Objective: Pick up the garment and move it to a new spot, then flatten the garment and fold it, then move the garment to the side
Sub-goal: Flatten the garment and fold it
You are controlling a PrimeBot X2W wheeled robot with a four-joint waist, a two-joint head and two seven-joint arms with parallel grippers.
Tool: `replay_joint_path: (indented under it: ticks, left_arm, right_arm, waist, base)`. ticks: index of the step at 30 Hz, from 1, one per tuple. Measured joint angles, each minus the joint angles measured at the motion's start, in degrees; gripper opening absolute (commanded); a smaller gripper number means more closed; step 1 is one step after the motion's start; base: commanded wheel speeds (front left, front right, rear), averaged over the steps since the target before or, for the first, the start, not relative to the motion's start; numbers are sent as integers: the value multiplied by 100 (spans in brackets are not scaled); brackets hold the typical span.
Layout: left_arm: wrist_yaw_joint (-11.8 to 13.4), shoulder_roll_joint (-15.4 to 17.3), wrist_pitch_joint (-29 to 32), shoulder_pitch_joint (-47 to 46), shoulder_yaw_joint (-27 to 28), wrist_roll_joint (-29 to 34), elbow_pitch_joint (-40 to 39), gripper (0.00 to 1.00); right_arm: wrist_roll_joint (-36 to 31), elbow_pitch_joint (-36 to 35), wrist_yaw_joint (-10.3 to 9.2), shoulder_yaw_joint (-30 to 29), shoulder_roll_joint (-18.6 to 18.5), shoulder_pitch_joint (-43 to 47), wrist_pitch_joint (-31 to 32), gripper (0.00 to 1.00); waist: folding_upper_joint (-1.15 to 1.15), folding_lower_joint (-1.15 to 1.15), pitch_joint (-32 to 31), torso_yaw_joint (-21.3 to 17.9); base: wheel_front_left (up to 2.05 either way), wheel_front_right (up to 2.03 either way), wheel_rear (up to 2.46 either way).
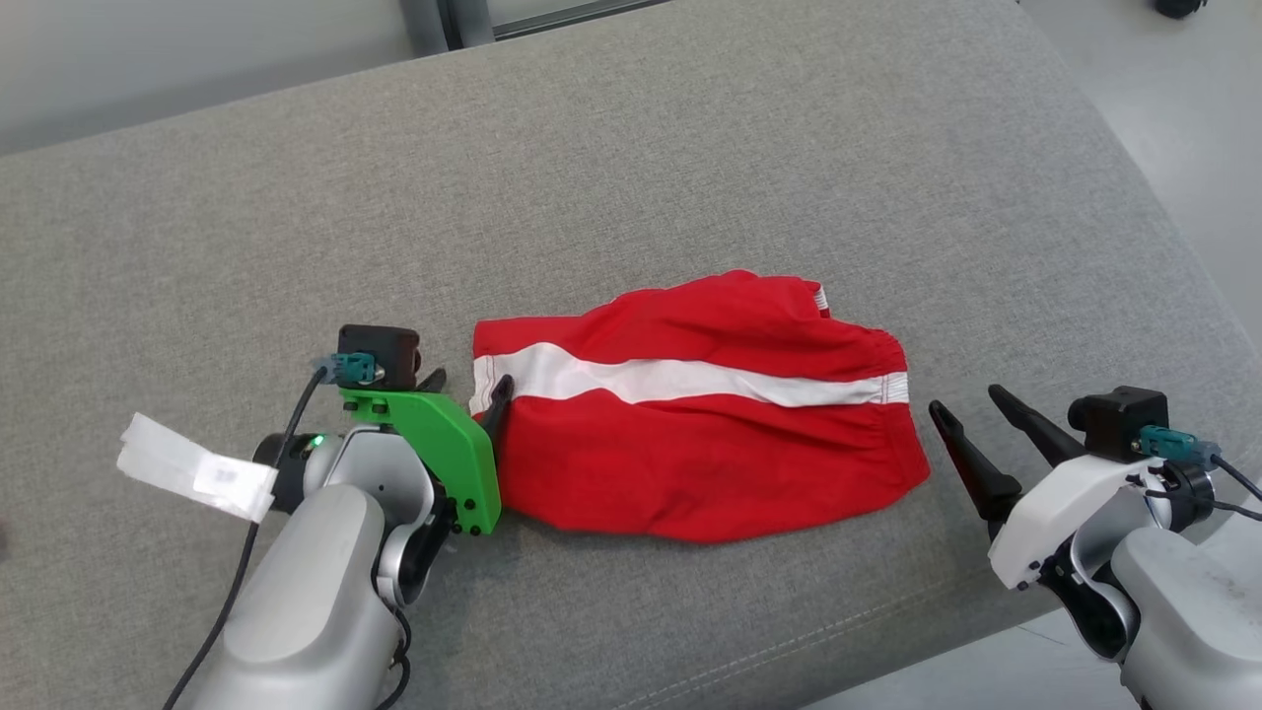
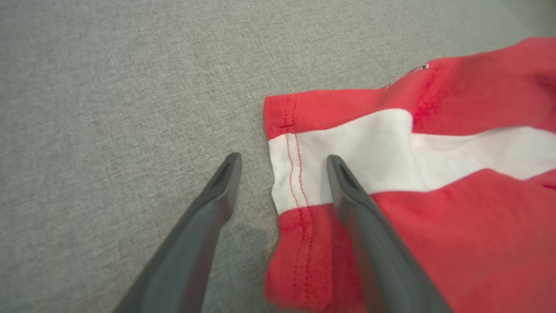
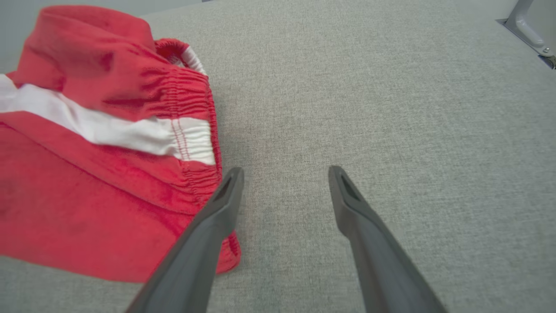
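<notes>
Garment (image 1: 690,444) is red shorts with one white stripe running end to end. It lies roughly flat with some wrinkles on the grey fabric-covered counter (image 1: 631,148), near the front edge and between the two arms. The stitched hem (image 2: 295,174) is at the robot's left and the gathered elastic waistband (image 3: 195,130) at its right.

Left gripper (image 1: 468,390): fingers spread wide, nothing pinched. It sits at the hem end. In the left wrist view the gripper (image 2: 283,160) straddles the hem edge, one finger over the garment (image 2: 456,217) by the white stripe, the other over bare counter (image 2: 108,108). Can't tell if the tips touch the cloth.

Right gripper (image 1: 966,399): fingers spread wide, empty. It's just beside the waistband end, with a small gap to the cloth in the head view. In the right wrist view the gripper (image 3: 285,170) is mostly over bare counter (image 3: 391,87), and one finger overlaps the garment's (image 3: 87,195) lower corner. Contact unclear.

Left wrist carries a green bracket (image 1: 444,444), and a white tag (image 1: 192,478) hangs off the arm. Pale floor (image 1: 1134,79) is visible past the counter's right side.
</notes>
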Motion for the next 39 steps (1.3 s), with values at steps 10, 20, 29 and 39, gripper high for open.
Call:
replay_joint_path:
  ticks: [10, 20, 29, 39]
  left_arm:
    - [-68, -4, 240, -105, -271, 85, 171, 100]
    - [-111, -3, 230, -274, -721, 590, 383, 64]
    - [-87, -8, -13, -324, -786, 716, 479, 0]
    - [48, -8, -734, -326, -671, 770, 102, 0]
  right_arm:
    - [27, -32, 0, 24, 19, -56, -24, 100]
    - [29, -60, 0, 75, 56, -132, -54, 100]
    - [87, -92, 0, -15, 73, -230, -77, 100]
    - [379, -237, 0, -80, 71, -230, -105, 100]
  waist:
    - [0, 0, 33, 4]
    - [0, 0, 62, -31]
    - [0, 0, 74, -63]
    - [0, 0, 29, 206]
  base:
    - [0, 0, 0]
    - [0, 0, 0]
    - [0, 0, 0]
    - [0, 0, 0]
